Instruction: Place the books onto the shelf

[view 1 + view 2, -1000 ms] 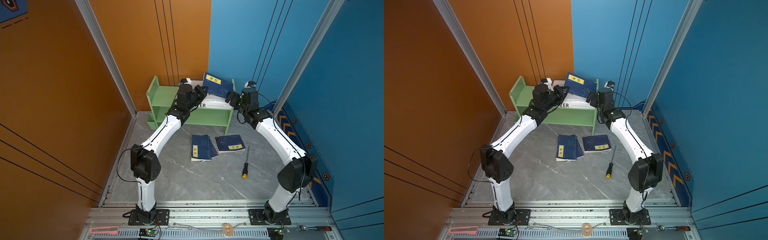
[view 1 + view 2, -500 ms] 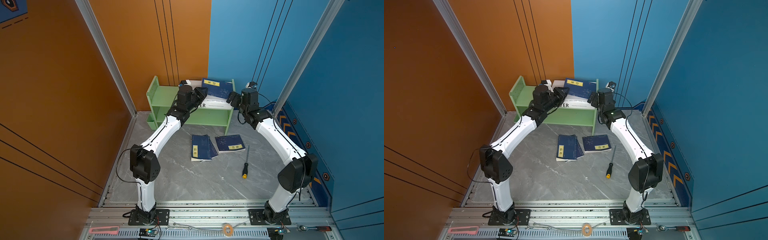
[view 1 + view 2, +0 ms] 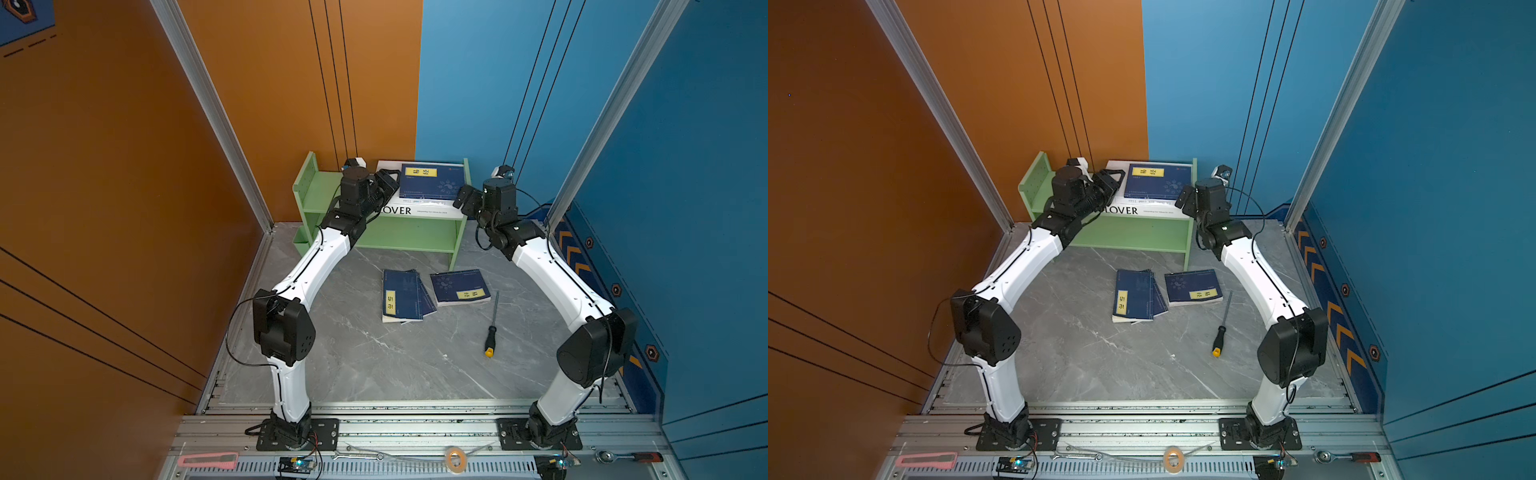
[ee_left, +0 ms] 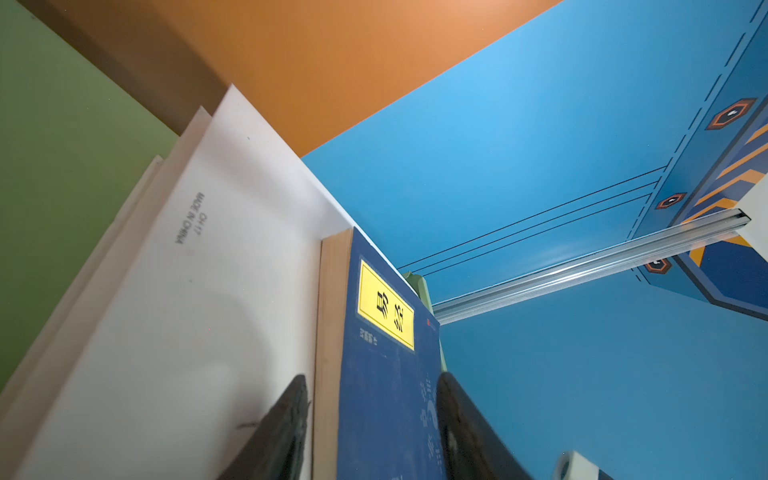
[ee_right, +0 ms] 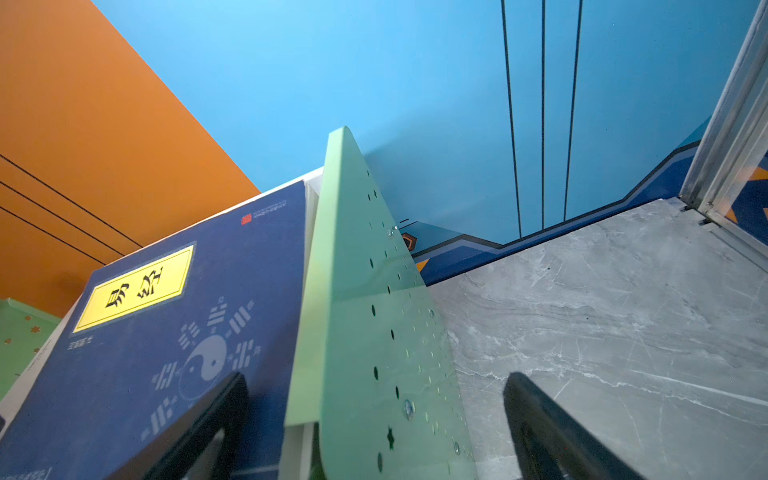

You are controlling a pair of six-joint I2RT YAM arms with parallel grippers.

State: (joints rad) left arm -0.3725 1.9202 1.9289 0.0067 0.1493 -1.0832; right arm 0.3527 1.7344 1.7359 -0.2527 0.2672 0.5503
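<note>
A blue book (image 3: 432,183) (image 3: 1158,180) with a yellow label lies flat on a large white book (image 3: 419,211) on top of the green shelf (image 3: 399,237). My left gripper (image 3: 390,185) (image 4: 372,415) is at this book's left edge. Its jaws stand open on either side of the blue book (image 4: 382,374), with small gaps showing. My right gripper (image 3: 463,197) (image 5: 374,415) is wide open, straddling the shelf's right side panel (image 5: 365,332) and holding nothing. On the floor lie a loose stack of blue books (image 3: 401,295) and a single blue book (image 3: 459,286).
A screwdriver (image 3: 491,328) with a black and yellow handle lies on the grey floor right of the single book. The orange and blue walls stand close behind the shelf. The shelf's lower level (image 3: 407,232) holds nothing that shows.
The blue book, tilted up a second ago, has come down flat on the white book. My left gripper's jaws have opened off it. The right gripper has hardly moved.
</note>
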